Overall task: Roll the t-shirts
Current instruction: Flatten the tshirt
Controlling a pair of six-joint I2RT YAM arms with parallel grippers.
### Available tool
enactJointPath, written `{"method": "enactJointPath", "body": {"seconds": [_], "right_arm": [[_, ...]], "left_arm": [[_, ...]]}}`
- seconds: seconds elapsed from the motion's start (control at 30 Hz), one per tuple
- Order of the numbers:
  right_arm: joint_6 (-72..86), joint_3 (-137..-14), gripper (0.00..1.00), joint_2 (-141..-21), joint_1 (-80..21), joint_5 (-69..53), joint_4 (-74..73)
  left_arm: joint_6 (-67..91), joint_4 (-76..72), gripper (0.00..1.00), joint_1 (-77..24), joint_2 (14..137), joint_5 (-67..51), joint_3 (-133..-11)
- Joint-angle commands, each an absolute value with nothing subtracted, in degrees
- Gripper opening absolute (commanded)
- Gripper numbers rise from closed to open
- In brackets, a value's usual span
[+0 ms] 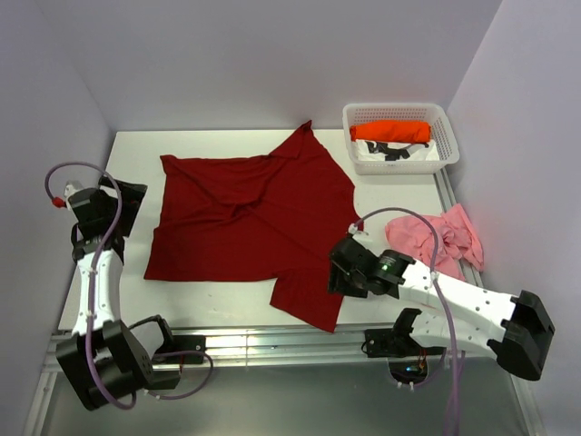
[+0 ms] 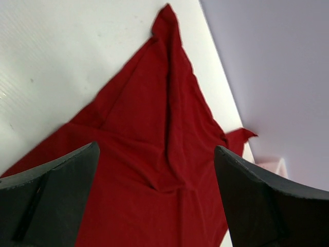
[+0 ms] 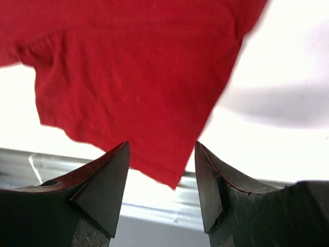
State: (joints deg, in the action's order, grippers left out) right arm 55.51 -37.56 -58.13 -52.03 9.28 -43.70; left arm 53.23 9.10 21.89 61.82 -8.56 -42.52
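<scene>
Right tool [image 3: 162, 164], lower frame: jaws parted, empty, over the dark red t-shirt [image 1: 245, 218] at its sleeve hem. Left tool [image 2: 157, 154] fully open, empty, beside its left edge. Garment lies spread mid-frame on worktop [image 1: 136, 154], presumably flattened for rolling

Four shirts: one red [image 1: 245, 213] left of the basket [image 1: 396, 108], one pink [image 1: 436, 238] in front of it, one orange [image 1: 390, 131] and one white inside it. One basket. Two grippers: left gripper [image 1: 125, 194], right gripper [image 1: 339, 270].
</scene>
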Motion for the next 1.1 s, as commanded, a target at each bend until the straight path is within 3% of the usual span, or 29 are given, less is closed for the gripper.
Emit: {"method": "enactJointPath", "body": {"seconds": [0.0, 0.3, 0.53, 0.87, 0.93, 1.0, 1.03, 1.07], "right_arm": [[60.4, -35.6, 0.61, -53.5, -54.1, 7.3, -48.2], [68.7, -25.7, 0.58, -49.7, -60.1, 3.7, -41.4], [73.1, -25.0, 0.56, -52.7, -67.4, 4.6, -38.5], [75.1, -24.6, 0.52, -60.5, -70.4, 4.8, -35.3], [75.5, -24.5, 0.41, -60.7, -70.8, 6.0, -35.5], [75.8, -24.7, 0.24, -60.5, -70.7, 7.0, -36.6], [75.8, -25.9, 0.10, -58.6, -70.8, 8.8, -38.0], [75.8, -25.9, 0.10, -58.5, -70.8, 8.8, -38.1]], "left_arm": [[53.3, 9.6, 1.00, 21.9, 56.6, -13.2, -39.9], [52.0, 17.0, 1.00, 21.9, 56.0, -12.8, -38.4], [51.6, 18.2, 0.99, 21.9, 55.5, -13.3, -38.2], [50.8, 22.8, 1.00, 21.9, 54.5, -11.9, -41.1], [51.2, 22.9, 0.99, 21.8, 53.9, -12.5, -40.7], [51.6, 22.9, 0.99, 21.8, 53.3, -13.2, -40.3], [51.7, 23.6, 1.00, 21.8, 52.7, -13.7, -39.5], [51.7, 23.6, 1.00, 21.8, 52.6, -13.7, -39.5]]}}
